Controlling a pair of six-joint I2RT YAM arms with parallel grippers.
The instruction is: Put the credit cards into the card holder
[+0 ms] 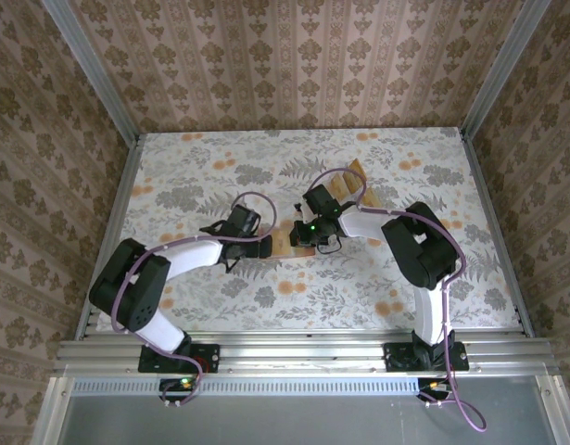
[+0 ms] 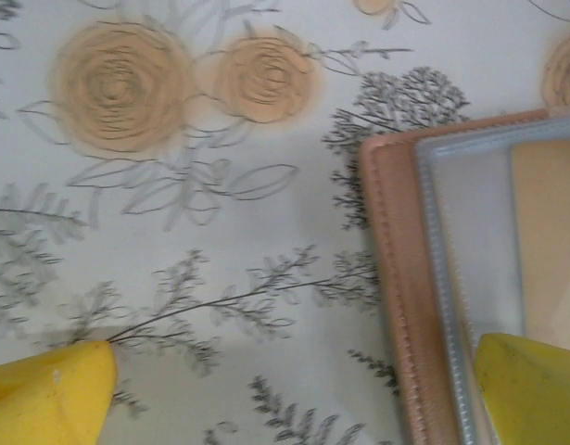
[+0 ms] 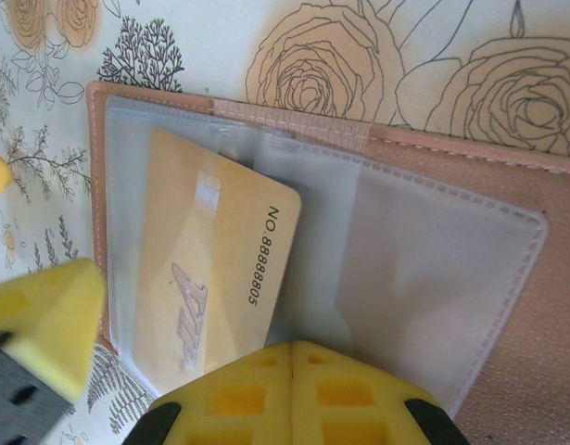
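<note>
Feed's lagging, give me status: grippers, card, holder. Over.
Left gripper open at card holder's edge. Right gripper shut by credit card. Card partly pocketed. Nothing blocking.

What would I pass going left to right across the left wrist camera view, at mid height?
Floral tablecloth → card holder pink stitched edge → clear pocket → credit card inside it.

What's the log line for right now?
left gripper: open, straddling holder edge | right gripper: shut, at card | card: partly in holder
</note>
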